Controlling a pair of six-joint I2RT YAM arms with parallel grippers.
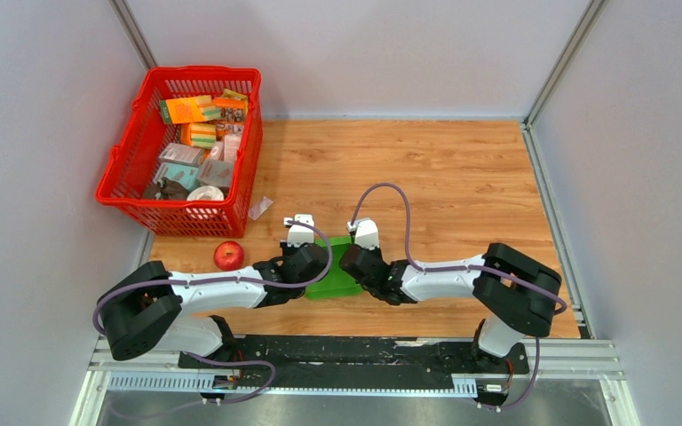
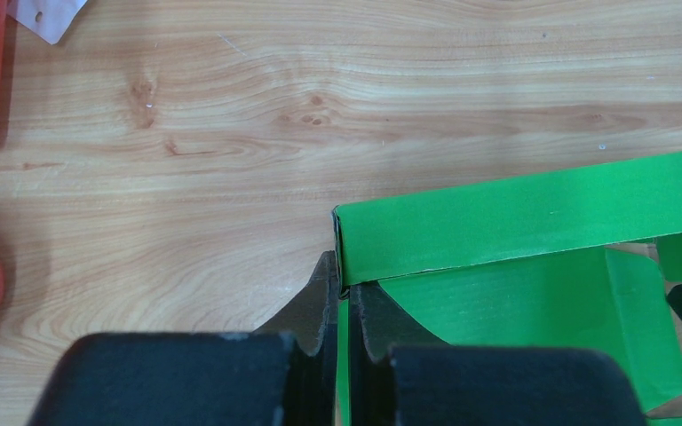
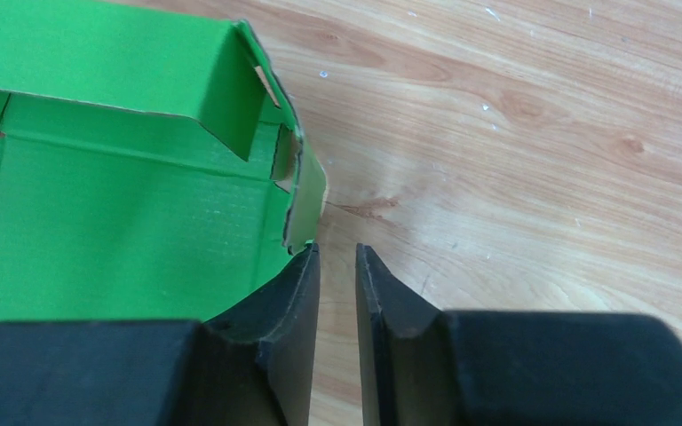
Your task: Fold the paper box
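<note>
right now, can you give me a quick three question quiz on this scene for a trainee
1. True or false: the right gripper is clamped on the paper box.
2. Which one pinches the box's wall? a) left gripper b) right gripper c) neither
3. Fill in: the apple lies near the red ___.

Key: 1 false, its jaws stand apart beside a flap, with nothing between them. 2 a. 3 basket.

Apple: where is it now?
Top view: the apple lies on the table, left side, in front of the red basket, left of the left gripper.
</note>
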